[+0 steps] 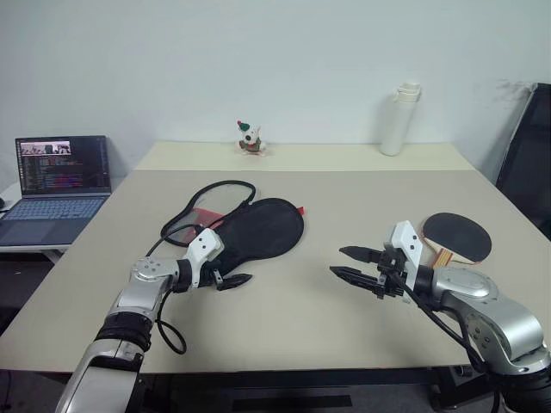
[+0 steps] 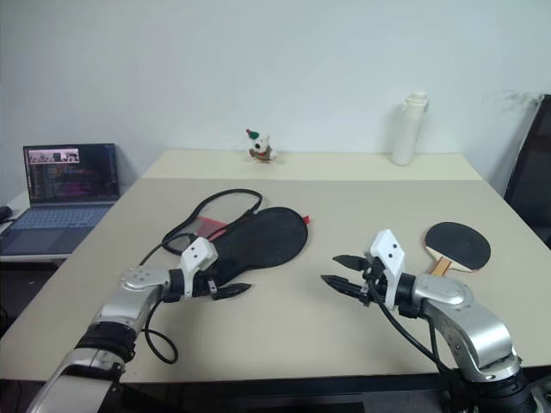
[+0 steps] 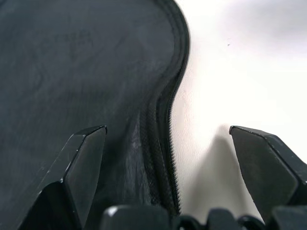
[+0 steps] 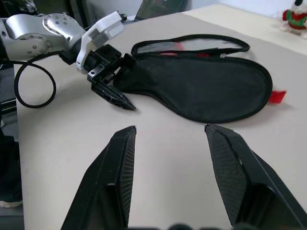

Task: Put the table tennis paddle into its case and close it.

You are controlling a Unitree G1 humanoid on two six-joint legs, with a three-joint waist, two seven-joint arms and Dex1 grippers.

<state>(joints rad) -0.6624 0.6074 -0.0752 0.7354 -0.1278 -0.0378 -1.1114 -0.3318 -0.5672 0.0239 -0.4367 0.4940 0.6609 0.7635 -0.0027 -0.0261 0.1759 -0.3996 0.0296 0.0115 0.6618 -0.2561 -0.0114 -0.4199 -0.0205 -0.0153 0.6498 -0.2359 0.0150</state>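
Case (image 1: 258, 225) lies narrow end toward the left gripper (image 1: 234, 280), jaws wide, seemingly astride its edge; right gripper (image 1: 355, 263) half-open, empty.

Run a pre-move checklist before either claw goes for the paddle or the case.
1. Round black-rubber paddle with wooden handle free on the beige table: ok.
2. Soft black fabric zip case unzipped, red lining showing: ok.
3. Left claw open, straddling the case's narrow zipped edge: ok.
4. Right claw open and holding nothing: ok.
5. Paddle inside the case: not ok, it lies apart behind the right claw.
6. Case opening wide enough for the paddle: cannot tell.
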